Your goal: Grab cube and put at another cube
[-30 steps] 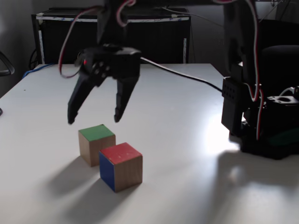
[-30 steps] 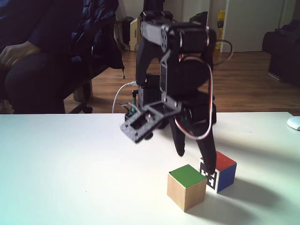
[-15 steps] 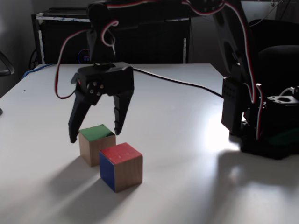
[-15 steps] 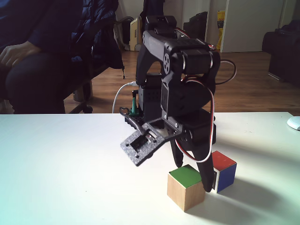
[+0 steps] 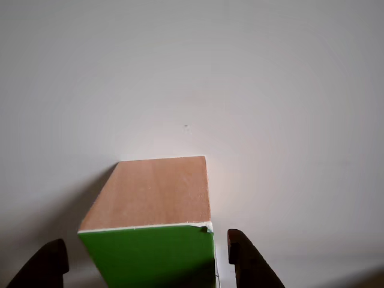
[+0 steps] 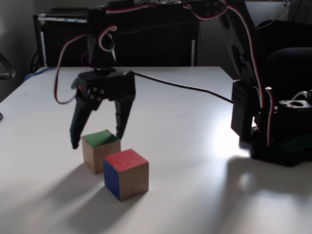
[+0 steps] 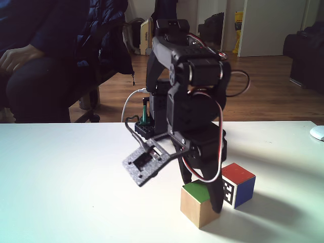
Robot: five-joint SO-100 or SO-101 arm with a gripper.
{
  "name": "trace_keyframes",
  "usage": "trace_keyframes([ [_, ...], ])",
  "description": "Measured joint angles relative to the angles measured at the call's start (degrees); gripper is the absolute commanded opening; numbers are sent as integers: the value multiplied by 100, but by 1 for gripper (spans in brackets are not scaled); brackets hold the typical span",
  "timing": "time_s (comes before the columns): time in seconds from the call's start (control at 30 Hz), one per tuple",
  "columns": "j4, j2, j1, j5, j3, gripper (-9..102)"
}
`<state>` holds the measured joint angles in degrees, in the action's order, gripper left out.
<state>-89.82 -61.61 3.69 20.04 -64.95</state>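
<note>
The gripper (image 6: 95, 137) hangs over the green-faced wooden cube (image 6: 101, 149) with its jaws spread wide, one fingertip down past the cube's left side and the other at the upper right edge of the green top in a fixed view; that spread looks chosen to leave room on both sides so the fingers can drop along opposite wooden faces before closing. It holds nothing yet. In the other view the two dark fingertips (image 5: 246, 259) sit at the lower left and lower right corners of the frame, with the cube (image 5: 150, 222) between them at lower centre, its green face nearest the camera and a plain wood face running away up the frame; the cube sits closer to the right finger than to the left, so the grasp is roughly but not perfectly centred. The cube rests on the white table (image 6: 185, 112), in the lower left of a fixed view, and the red-topped marker cube (image 6: 126, 173) stands just in front of it and to its right, corner close to corner, whether touching I cannot tell. In another fixed view the gripper (image 7: 205, 195) covers part of the green-topped cube (image 7: 199, 206) at lower centre, and the marker cube (image 7: 238, 185) shows its black-and-white pattern and blue side just to the right. That neighbour leaves little clearance, which is probably why the fingers straddle the sides facing away from it.
</note>
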Motion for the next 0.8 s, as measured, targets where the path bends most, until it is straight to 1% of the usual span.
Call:
trace_keyframes([
  [0.07, 0, 88, -26, 18, 0, 39],
  [0.33, 9, 281, -18, 97, 9, 38],
  [0.57, 26, 431, -18, 149, 141, 29],
  [0.7, -9, 527, -18, 149, 211, 22],
  [0.8, -44, 545, -18, 114, 272, 20],
])
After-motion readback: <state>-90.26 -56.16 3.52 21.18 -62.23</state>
